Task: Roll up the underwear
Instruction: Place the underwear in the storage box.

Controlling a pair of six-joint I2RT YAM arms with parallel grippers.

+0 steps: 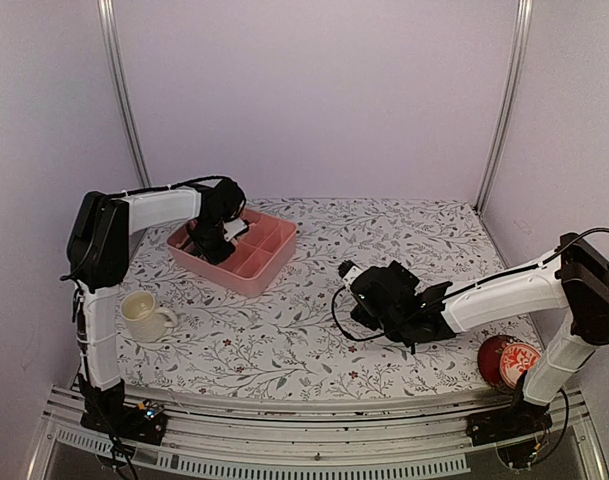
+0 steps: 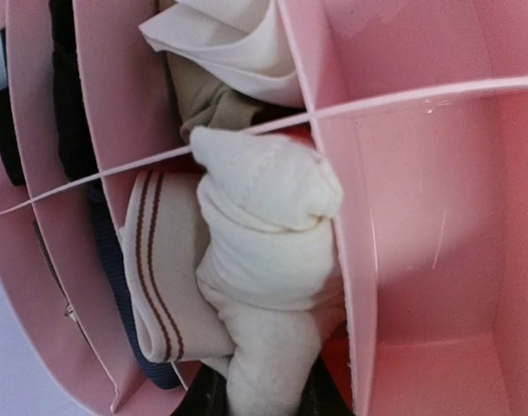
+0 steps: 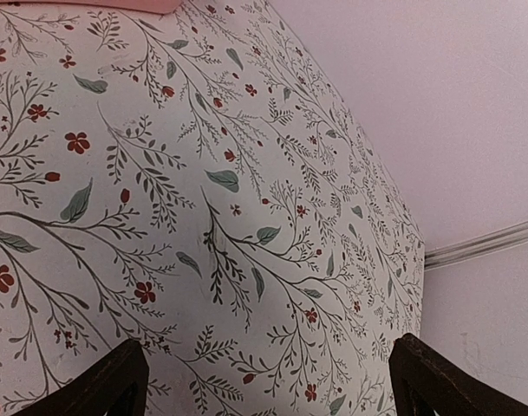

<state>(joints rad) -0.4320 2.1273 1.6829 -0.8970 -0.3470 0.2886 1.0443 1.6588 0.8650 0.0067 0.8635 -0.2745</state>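
Left arm (image 1: 164, 206) and right arm (image 1: 504, 295): white tubular links, bulky black joint housings, black wrist blocks. Black base mounts (image 1: 124, 422). Thin black cable (image 1: 336, 318) loops off the right wrist. Right jaws: two dark, matte fingers (image 3: 116, 386), edges rounded.

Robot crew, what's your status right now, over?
Left gripper shut on cream underwear roll, inside pink tray compartment. Right gripper open, empty, above table. Striped roll crowds the same compartment.

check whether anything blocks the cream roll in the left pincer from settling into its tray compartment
A striped bundle already shares that compartment, pressed against the cream roll; a divider of the pink tray hems its other side. Underneath is hidden.
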